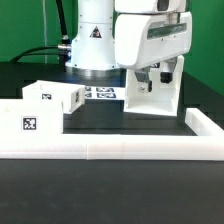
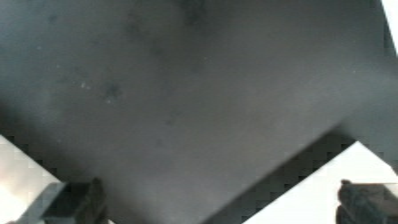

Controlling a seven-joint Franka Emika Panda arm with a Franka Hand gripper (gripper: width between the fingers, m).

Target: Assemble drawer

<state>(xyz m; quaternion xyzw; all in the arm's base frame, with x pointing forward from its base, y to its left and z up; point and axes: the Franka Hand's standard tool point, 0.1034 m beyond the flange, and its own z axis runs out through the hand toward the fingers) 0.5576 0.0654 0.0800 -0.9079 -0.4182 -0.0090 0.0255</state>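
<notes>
The drawer's white housing (image 1: 160, 98) stands on the black table at the exterior view's right, its open side facing the camera. A small white tray (image 1: 57, 97) with square tags lies at the left. My gripper (image 1: 152, 74) hangs in front of the housing, its fingers apart. In the wrist view my gripper (image 2: 226, 205) is open: the two dark fingertips (image 2: 80, 200) stand far apart with dark table and part of a white surface between them. White surfaces (image 2: 365, 165) show at two corners there; I cannot tell which part they belong to.
A long low white rail (image 1: 110, 142) runs across the front and turns back at the right end. The marker board (image 1: 103, 93) lies flat between tray and housing. The robot's base (image 1: 95, 40) stands behind.
</notes>
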